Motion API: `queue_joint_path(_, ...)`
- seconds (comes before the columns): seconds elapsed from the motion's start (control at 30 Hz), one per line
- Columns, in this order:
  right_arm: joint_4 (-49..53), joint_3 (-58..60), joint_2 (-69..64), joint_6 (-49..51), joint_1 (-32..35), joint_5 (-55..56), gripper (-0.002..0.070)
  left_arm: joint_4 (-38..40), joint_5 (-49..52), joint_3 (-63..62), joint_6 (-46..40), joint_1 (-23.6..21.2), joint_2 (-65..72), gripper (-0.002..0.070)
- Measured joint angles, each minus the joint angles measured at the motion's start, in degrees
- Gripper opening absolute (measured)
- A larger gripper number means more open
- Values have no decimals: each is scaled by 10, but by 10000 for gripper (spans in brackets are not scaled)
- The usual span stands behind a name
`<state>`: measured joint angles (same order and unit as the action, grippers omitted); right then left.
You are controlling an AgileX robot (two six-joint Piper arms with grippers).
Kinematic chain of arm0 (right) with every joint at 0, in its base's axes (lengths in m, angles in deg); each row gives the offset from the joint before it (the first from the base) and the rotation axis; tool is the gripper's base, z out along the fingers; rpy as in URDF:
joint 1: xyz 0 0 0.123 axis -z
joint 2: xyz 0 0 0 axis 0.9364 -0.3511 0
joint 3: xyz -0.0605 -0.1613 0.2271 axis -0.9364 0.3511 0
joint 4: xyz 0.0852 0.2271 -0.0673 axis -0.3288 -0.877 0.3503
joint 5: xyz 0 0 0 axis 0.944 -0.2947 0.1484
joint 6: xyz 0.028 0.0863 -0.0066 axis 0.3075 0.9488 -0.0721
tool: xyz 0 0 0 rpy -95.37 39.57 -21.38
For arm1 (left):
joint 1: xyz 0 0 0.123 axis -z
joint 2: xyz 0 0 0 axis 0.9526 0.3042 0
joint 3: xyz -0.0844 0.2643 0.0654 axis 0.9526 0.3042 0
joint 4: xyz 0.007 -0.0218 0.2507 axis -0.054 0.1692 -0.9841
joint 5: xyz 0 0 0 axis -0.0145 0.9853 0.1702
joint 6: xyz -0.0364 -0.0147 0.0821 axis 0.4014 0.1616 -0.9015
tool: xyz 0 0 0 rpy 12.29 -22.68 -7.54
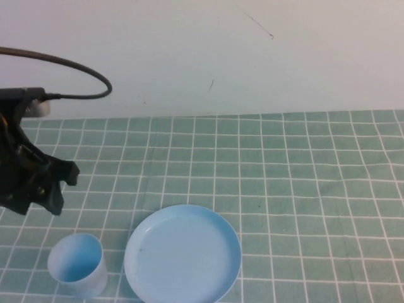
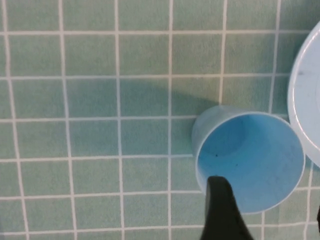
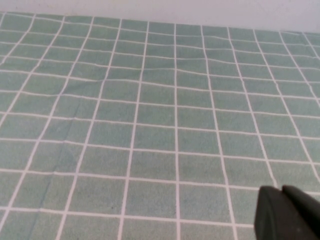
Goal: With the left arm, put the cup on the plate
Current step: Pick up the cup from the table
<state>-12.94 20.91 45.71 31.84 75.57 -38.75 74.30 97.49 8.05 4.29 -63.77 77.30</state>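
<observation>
desk [image 1: 303, 164]: one, green grid cloth over it, carries both blue things
left arm [image 1: 25, 170]: one, black, at the desk's left edge, raised, behind and above the cup
plate [image 1: 183, 254]: one, round light blue, near edge of desk, nothing on it
cup [image 1: 78, 264]: one, light blue, upright, mouth up, standing on the cloth just left of the plate, not on it
left claw [image 2: 265, 220]: over the cup in the left wrist view, one black finger [image 2: 221, 210] showing across the rim's edge, nothing held; fingers apart
right claw [image 3: 287, 215]: only a dark tip shows in its own view over bare cloth, not in the high view, shut on nothing
step: approach to grasp, judged; cup not yet lifted
next move: likely needs the claw lowered so its fingers straddle the cup wall, clamp, lift, carry right over the plate rim, set down upright
</observation>
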Motion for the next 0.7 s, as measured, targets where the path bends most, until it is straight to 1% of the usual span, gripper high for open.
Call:
queue_joint_path(0.07, 0, 0, 0, 0, 0, 0, -2, 6, -3, 19, -11, 0, 8, 372)
queue_joint_path(0.2, 0, 0, 0, 0, 0, 0, -2, -6, -16, 84, -14, 0, 12, 377)
queue_joint_path(0.37, 0, 0, 0, 0, 0, 0, -2, -5, -83, 152, -14, 0, 12, 379)
queue_joint_path(0.5, 0, 0, 0, 0, 0, 0, -2, 2, -135, 181, -14, 0, 12, 379)
queue_joint_path(0.7, 0, 0, 0, 0, 0, 0, -2, 2, -186, 186, -14, 0, 21, 379)
